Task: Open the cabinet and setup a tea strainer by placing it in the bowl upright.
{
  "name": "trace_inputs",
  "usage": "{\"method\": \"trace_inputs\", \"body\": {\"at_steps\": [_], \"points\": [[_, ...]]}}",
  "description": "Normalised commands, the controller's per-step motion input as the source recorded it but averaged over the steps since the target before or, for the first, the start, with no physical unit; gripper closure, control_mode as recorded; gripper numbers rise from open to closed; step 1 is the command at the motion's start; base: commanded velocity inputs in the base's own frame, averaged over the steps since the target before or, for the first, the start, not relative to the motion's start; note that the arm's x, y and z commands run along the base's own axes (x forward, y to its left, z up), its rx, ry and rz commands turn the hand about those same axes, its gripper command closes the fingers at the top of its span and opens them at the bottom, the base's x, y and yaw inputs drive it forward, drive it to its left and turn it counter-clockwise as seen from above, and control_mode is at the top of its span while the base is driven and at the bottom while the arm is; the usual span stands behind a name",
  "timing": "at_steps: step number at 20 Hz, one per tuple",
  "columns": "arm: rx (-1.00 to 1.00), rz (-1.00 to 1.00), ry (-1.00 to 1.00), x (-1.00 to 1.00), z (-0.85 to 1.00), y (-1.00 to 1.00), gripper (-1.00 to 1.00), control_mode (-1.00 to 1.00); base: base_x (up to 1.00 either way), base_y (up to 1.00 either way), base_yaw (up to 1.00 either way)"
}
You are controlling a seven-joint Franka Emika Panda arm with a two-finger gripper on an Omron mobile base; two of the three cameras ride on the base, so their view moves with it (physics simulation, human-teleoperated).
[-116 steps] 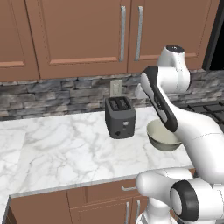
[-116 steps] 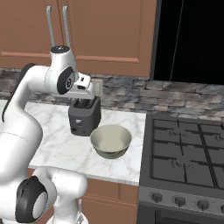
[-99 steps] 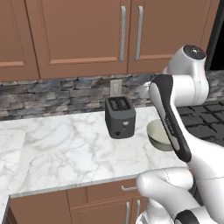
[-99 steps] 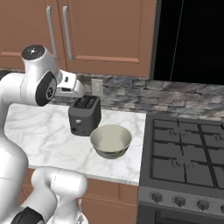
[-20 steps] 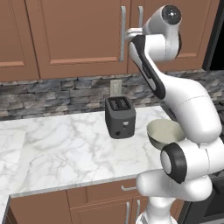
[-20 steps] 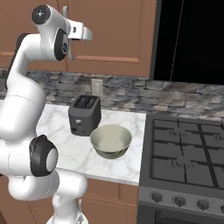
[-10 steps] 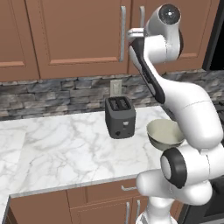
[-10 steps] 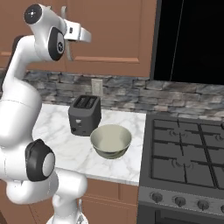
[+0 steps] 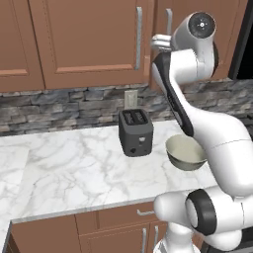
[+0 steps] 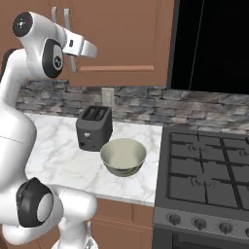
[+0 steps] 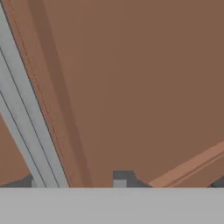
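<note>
the arm reaches up to the cabinet (image 9: 89,44), whose right-hand door has begun to swing open, the left one still closed. in the left base view the gripper (image 9: 159,42) sits at the right-hand door's handle (image 9: 168,22), just beside or on the bar; contact cannot be made out, and the left door's handle (image 9: 139,30) stands a little to its left. from the right base view the gripper (image 10: 73,58) is up against the door at the lower part of the two handles, with the hand's white body covering the fingertips. in the hand view the door panel (image 11: 131,87) is very close, with a silver bar (image 11: 26,118) running slantwise down the left side and a dark fingertip (image 11: 122,178) at the bottom edge to its right; the bar lies between the visible tips there. whether the jaws are wide, narrow or closed on the bar cannot be told. below, on the marble counter (image 9: 64,173), the bowl (image 9: 185,153) sits upright just to the right of the dark toaster (image 9: 135,132), near the stove (image 10: 209,180) in the right base view. the strainer is not visible with the right-hand door only slightly open.
</note>
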Motion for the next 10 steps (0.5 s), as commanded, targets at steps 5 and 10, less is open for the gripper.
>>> {"method": "trace_inputs", "body": {"at_steps": [5, 10], "points": [[0.16, -0.05, -0.06, -1.0, 0.2, -0.85, 1.0, -1.0, 0.0, 0.0, 0.0], [0.15, -0.05, -0.07, -1.0, 0.2, -0.86, 1.0, -1.0, 0.0, 0.0, 0.0]]}}
